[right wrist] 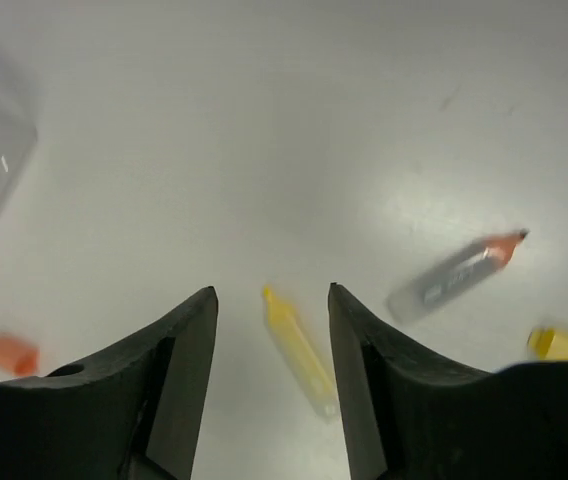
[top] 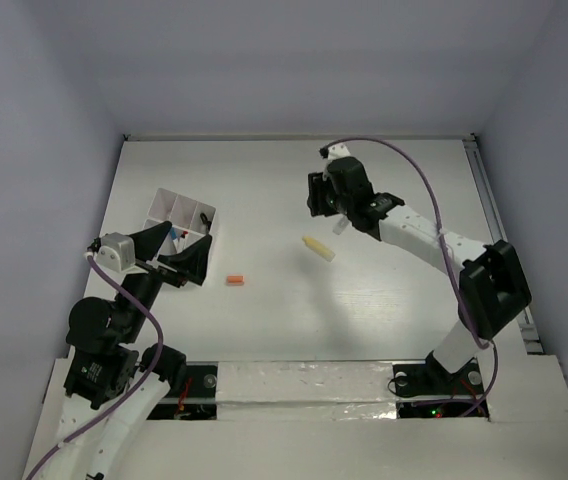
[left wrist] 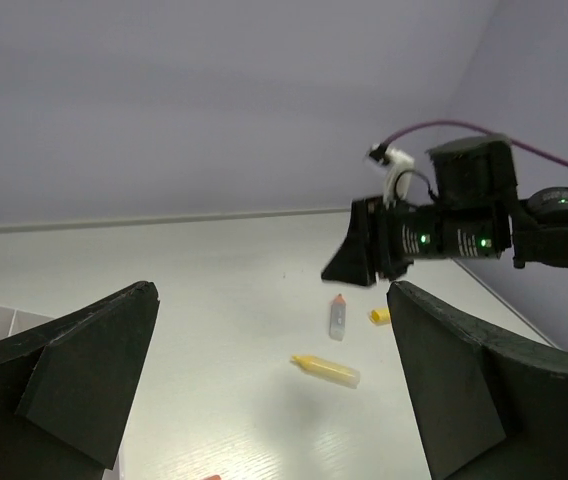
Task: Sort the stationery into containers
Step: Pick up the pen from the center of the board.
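Observation:
A cream-yellow tube lies on the white table near the middle. My right gripper hovers well above the table, still short of the tube, open, and the tube shows on the table between its two black fingers, apart from both. A grey pen-like piece with an orange tip and a yellow bit lie to its right. An orange bit lies further left. The white compartment box stands at the left. My left gripper hangs wide open over the box's near side, holding nothing, and faces the tube.
The box holds a few small items, one of them blue. The right arm's purple cable loops over the table's right side. Grey walls close in the table at the back and on both sides.

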Controlling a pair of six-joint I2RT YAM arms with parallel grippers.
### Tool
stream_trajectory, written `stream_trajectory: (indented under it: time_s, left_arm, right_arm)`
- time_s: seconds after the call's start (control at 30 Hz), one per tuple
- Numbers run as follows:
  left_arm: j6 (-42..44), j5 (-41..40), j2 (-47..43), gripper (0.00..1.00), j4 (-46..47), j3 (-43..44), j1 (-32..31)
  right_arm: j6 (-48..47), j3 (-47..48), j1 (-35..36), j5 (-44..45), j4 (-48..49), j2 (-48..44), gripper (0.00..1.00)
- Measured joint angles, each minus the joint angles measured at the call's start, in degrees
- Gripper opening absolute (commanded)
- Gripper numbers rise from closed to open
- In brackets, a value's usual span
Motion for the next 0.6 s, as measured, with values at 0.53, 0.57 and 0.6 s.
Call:
stream_trajectory:
  time_s: [0.53, 0.57, 0.6]
  left_arm:
    - [-0.22, 1.38, 3.48, 0.99, -0.52, 0.00, 0.00]
    - [-0.22, 1.44, 3.48, 0.99, -0.52, 0.00, 0.00]
    - [-0.22, 1.49, 3.48, 0.99, -0.52, 0.00, 0.00]
  right_arm:
    - [-10.14, 10.47, -0.76, -5.75, -23.52, 18.36, 0.63]
    - [-10.45, 11.19, -0.79, -5.84, -23.98, 18.82, 0.63]
    - [-10.73, 12.17, -0.79, -6.12, -24.65, 19.45, 0.63]
